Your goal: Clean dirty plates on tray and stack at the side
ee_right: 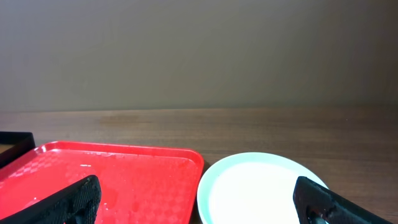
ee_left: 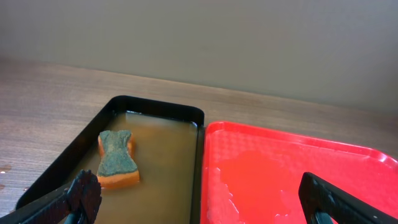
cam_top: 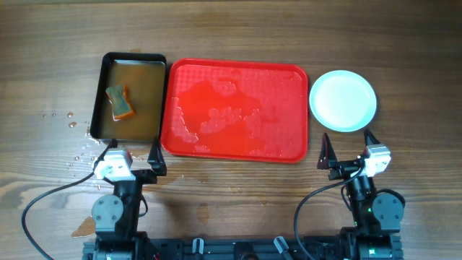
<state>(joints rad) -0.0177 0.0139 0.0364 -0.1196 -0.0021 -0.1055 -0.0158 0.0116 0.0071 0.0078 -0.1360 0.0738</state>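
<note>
The red tray (cam_top: 289, 76) lies at the table's middle, wet with water patches and with no plate on it; it also shows in the left wrist view (ee_left: 348, 162) and the right wrist view (ee_right: 155, 171). A clean pale-mint plate (cam_top: 343, 100) sits on the table right of the tray, seen also in the right wrist view (ee_right: 255, 186). I cannot tell whether more plates lie under it. My left gripper (cam_top: 133, 153) is open and empty near the table's front edge, below the pan. My right gripper (cam_top: 348, 149) is open and empty, just in front of the plate.
A black pan (cam_top: 103, 94) of brownish water stands left of the tray, touching it, with an orange-and-green sponge (cam_top: 120, 102) floating in it; the sponge also shows in the left wrist view (ee_left: 117, 158). Water drops (cam_top: 72, 123) lie on the wood left of the pan.
</note>
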